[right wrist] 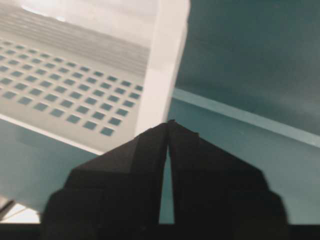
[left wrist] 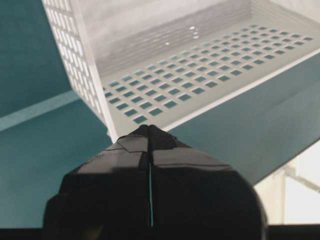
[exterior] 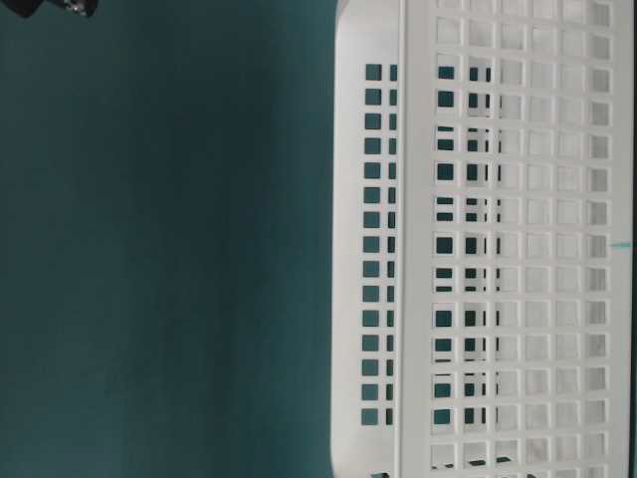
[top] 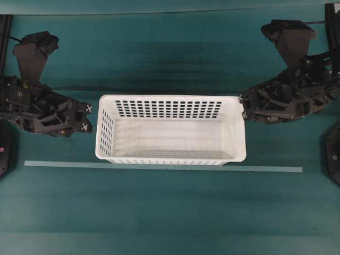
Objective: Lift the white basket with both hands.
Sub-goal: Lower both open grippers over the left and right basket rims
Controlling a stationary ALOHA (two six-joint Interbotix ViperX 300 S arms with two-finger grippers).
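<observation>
Both grippers flank the white basket (top: 170, 129) at mid-table, neither yet gripping it. Nearest the viewer in the overhead view, a pale tape line (top: 163, 167) runs left to right across the teal table (top: 170, 212), just on the near side of the basket's near wall. Beyond it, the left gripper (top: 88, 117) sits just beside the basket's left end wall, its jaws pressed together in its wrist view with only a thin slit between them, tips aimed at the basket's corner rim. At the far right corner, the right gripper (top: 243, 106) appears to touch the rim or to stand just off it; its wrist view shows jaws meeting at the tips with a narrow wedge of gap behind, holding nothing. By the look of it, this is the approach step, with the lift not begun: the basket rests flat on the table. Next, each gripper would likely need to spread its jaws and take a rim at opposite ends, then rise evenly. Nothing lies in the basket, and nothing blocks either approach
</observation>
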